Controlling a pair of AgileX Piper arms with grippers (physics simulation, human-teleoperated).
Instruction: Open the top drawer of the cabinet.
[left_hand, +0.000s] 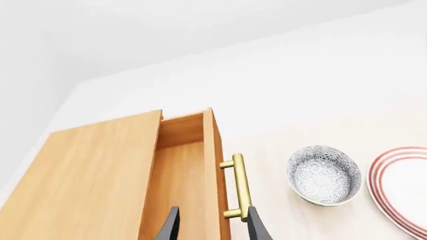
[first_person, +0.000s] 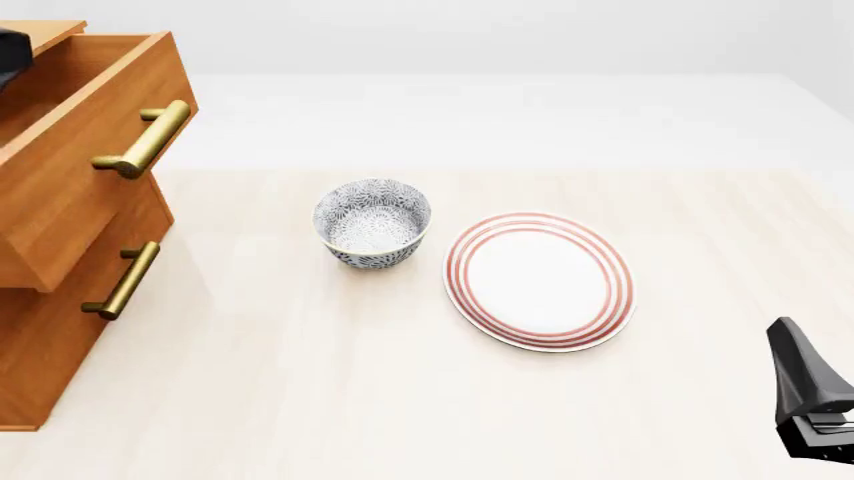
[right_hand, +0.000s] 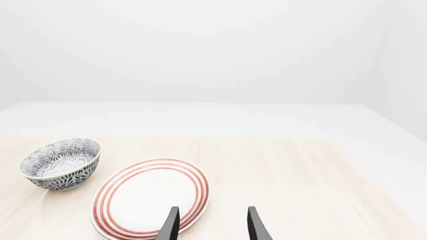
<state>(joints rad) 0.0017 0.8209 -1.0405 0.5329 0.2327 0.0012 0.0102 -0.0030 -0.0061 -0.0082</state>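
Top drawer (first_person: 80, 150) out of cabinet (first_person: 54, 340) at table's left, left gripper (left_hand: 212, 227) spread and empty in the air above it, right gripper (right_hand: 212, 225) idle, likewise parted; next, probably only withdrawal.

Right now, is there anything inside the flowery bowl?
No, the front view looks into the bowl and shows only its patterned inside, with nothing in it.
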